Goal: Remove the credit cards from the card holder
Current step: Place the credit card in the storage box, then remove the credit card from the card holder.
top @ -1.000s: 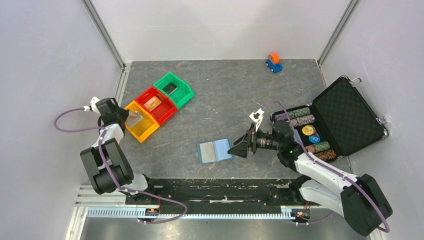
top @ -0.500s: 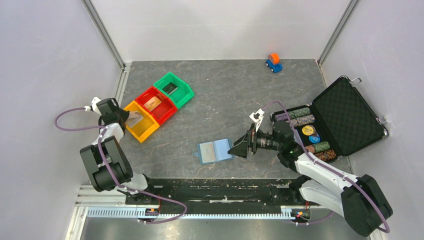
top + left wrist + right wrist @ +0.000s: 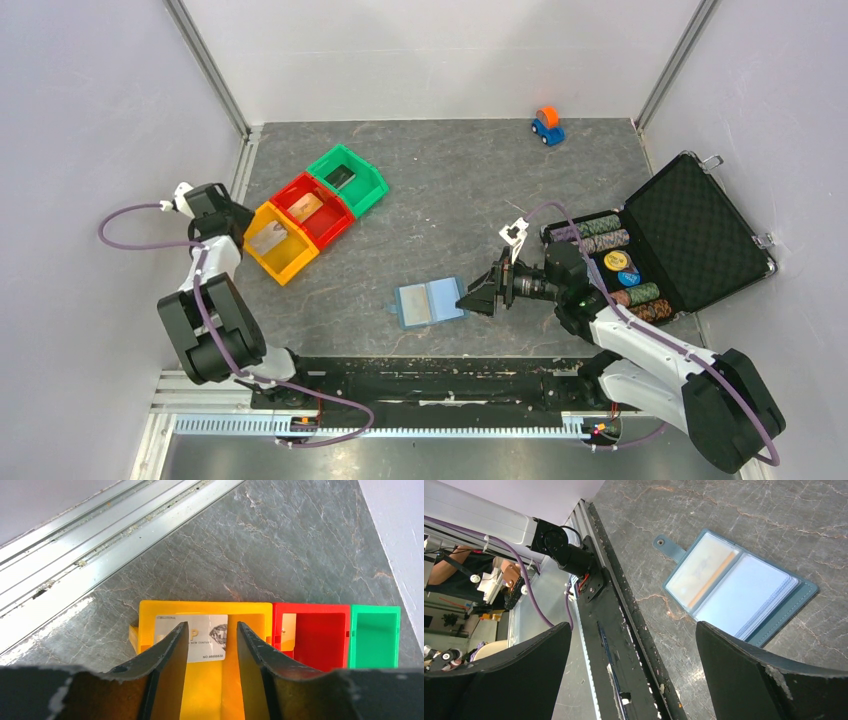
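Note:
The blue card holder (image 3: 430,302) lies open near the table's front; in the right wrist view the card holder (image 3: 734,590) shows a pale card with an orange stripe (image 3: 703,574) in its left pocket. My right gripper (image 3: 464,298) hovers just right of it, open and empty (image 3: 634,625). A whitish-grey credit card (image 3: 268,238) lies in the yellow bin (image 3: 290,262). My left gripper (image 3: 236,222) is at that bin's left end, jaws apart (image 3: 210,626), with the card (image 3: 216,642) beyond them, not gripped.
A red bin (image 3: 322,212) holds a tan card (image 3: 306,206), and a green bin (image 3: 358,180) holds a dark card. A black foam-lined case (image 3: 690,235) with poker chips stands open at the right. A toy car (image 3: 546,125) sits at the back. The wall rail runs along the left.
My left gripper has opened and let the whitish card drop into the yellow bin. The right arm has not moved.

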Motion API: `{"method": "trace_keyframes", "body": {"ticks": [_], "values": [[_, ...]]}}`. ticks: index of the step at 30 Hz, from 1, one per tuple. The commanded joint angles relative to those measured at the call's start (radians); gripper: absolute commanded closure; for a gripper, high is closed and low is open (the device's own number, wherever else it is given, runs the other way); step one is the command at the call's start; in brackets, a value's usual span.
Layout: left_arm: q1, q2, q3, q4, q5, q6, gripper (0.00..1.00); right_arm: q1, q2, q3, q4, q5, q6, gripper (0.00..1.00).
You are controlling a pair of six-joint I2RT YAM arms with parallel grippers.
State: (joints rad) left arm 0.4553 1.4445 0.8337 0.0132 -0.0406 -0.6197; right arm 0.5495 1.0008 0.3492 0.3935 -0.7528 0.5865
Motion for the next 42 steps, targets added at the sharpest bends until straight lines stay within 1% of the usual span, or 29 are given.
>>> {"method": "trace_keyframes", "body": {"ticks": [1,4,8,11,16,21,24,26,29,32,35,39,42], "values": [[0.005,-0.040,0.100,-0.129,-0.040,0.012,0.52,-0.002,-0.001,0.016,0.006,0.019,-0.010,0.02],[0.004,-0.042,0.176,-0.238,-0.022,-0.007,0.49,-0.003,0.003,0.019,-0.007,0.039,-0.010,0.02],[-0.010,-0.054,0.221,-0.328,0.135,-0.002,0.46,-0.003,0.006,0.022,-0.046,0.103,-0.010,0.02],[-0.048,-0.094,0.214,-0.372,0.213,0.010,0.45,-0.002,0.014,0.035,-0.105,0.161,-0.020,0.02],[-0.182,-0.224,0.179,-0.442,0.255,0.060,0.43,-0.002,0.038,0.070,-0.213,0.250,-0.053,0.02],[-0.347,-0.356,0.099,-0.488,0.298,0.067,0.43,0.000,0.072,0.081,-0.221,0.250,-0.058,0.01],[-0.468,-0.411,0.035,-0.513,0.307,0.054,0.43,0.003,0.090,0.090,-0.233,0.281,-0.056,0.08],[-0.551,-0.449,-0.019,-0.511,0.317,0.028,0.44,0.009,0.107,0.105,-0.254,0.303,-0.054,0.11],[-0.624,-0.493,-0.105,-0.486,0.361,-0.023,0.44,0.032,0.131,0.139,-0.285,0.345,-0.052,0.13],[-0.700,-0.517,-0.193,-0.426,0.348,-0.072,0.43,0.052,0.156,0.168,-0.291,0.374,-0.051,0.15],[-0.752,-0.489,-0.273,-0.363,0.363,-0.120,0.41,0.069,0.181,0.189,-0.285,0.381,-0.055,0.16],[-0.822,-0.439,-0.302,-0.332,0.350,-0.135,0.40,0.084,0.177,0.203,-0.277,0.399,-0.055,0.18],[-0.878,-0.409,-0.341,-0.272,0.330,-0.153,0.40,0.085,0.176,0.208,-0.279,0.406,-0.055,0.19]]}}
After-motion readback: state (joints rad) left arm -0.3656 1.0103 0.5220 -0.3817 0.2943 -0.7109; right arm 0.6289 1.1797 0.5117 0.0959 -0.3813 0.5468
